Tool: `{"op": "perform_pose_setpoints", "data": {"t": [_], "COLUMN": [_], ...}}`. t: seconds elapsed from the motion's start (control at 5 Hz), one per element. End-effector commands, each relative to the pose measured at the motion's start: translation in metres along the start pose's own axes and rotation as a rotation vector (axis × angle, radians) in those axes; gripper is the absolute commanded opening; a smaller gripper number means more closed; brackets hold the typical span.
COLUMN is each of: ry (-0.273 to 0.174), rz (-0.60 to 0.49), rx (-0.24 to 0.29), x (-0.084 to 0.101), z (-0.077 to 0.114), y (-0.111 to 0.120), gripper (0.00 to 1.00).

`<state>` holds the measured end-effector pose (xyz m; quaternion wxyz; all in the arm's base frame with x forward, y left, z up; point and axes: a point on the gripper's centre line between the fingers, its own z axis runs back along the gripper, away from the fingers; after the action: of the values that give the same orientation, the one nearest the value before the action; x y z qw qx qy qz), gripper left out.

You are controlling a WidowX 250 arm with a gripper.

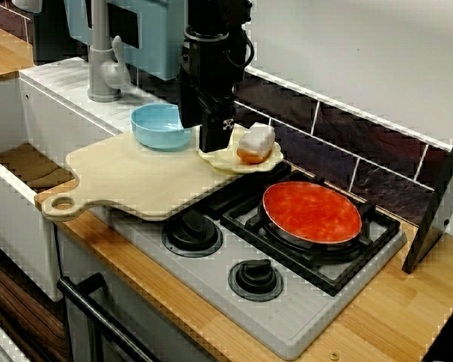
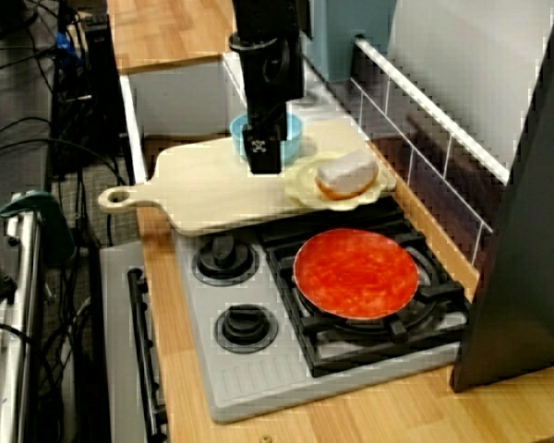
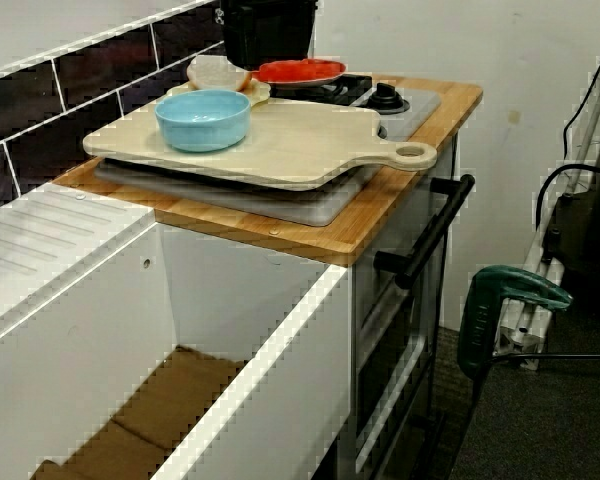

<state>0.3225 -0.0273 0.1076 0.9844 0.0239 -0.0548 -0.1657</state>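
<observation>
Gripper upright at the far edge of the cutting board, between blue bowl and yellow plate — claw state: cannot tell — board spans the stove for flat support

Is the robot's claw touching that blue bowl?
Cannot tell. In the front view the gripper overlaps the blue bowl, hiding any gap; other views do no better.

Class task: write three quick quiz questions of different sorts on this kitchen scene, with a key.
1. True or false: the light blue round bowl stands on the pale wooden cutting board.
2. The black gripper hangs nearest: A the bowl and the pale yellow scalloped plate; B the hob knobs; C the tap.
3. What colour fills the round pan on the black hob grate?
Key: 1 true; 2 A; 3 red-orange.
</observation>
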Motion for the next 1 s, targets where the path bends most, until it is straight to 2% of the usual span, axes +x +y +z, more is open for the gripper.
{"op": "perform_pose_setpoints", "data": {"t": [0.0,0.4,0.8], "ry": [-0.090,-0.140,-0.163], "rz": [0.286,0.390,0.416], "rx": [0.020,0.011,0.008], "x": [0.018,0.035,0.056], "z": [0.029,0.027,0.021], "y": [-0.002,0.005,0.000], "gripper": [1.00,1.00,1.00]}}
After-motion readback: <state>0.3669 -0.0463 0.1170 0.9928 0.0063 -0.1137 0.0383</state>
